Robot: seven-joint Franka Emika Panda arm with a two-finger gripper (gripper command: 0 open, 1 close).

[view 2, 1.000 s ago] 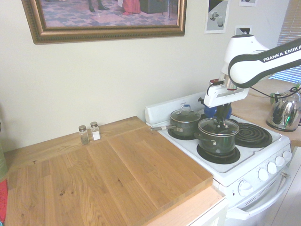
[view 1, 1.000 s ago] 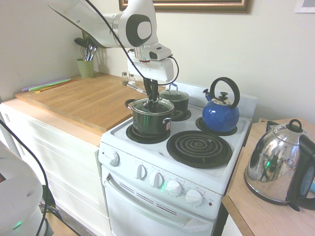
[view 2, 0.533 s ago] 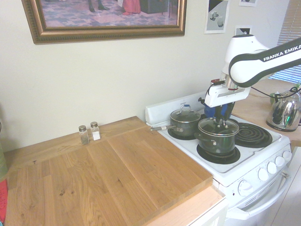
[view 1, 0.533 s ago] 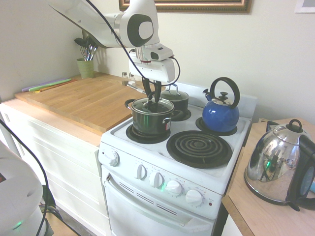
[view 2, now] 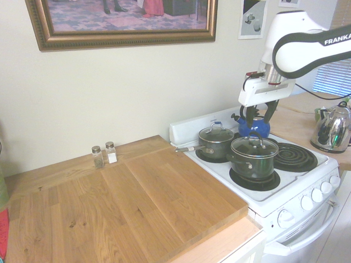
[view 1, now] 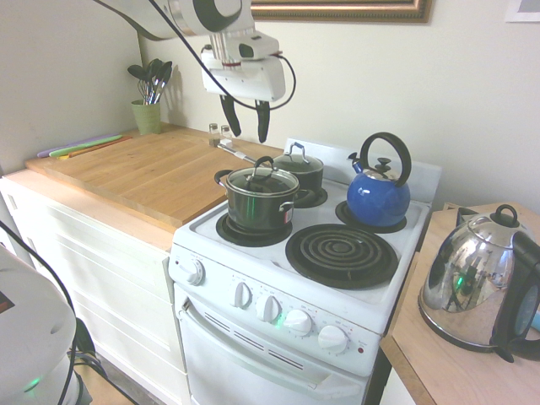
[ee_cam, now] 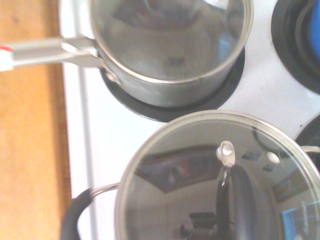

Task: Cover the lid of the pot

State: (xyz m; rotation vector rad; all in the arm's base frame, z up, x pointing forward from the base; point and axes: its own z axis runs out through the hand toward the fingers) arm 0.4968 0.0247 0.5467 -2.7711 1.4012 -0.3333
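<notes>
Kitchen walls in pale cream back a long wooden counter [view 1: 143, 169] at the left of the first exterior view, with a green cup of utensils [view 1: 147, 114] at its far end. Next comes the white stove [view 1: 278, 278]. On its front left burner sits the pot [view 1: 257, 207], and the lid [view 1: 260, 180] rests level on the pot's rim, its black handle up. Above it hangs the gripper [view 1: 245, 126], fingers spread wide and empty, well clear of the lid's handle. Just behind stands a smaller pot [view 1: 299, 173] with its own lid; further right are a blue kettle [view 1: 378, 196] and, on the side counter, a shiny steel kettle [view 1: 472, 287].

Judging by this, the covering looks done: the lid seats all round, and what is left calls only for the arm to draw clear without brushing the handle.

From the other side, the second exterior view adds two small shakers [view 2: 104, 155] by the wall and a framed picture [view 2: 120, 22], which the first barely shows. Only the wrist view looks straight down through the glass and shows the rim meeting the pot evenly.
</notes>
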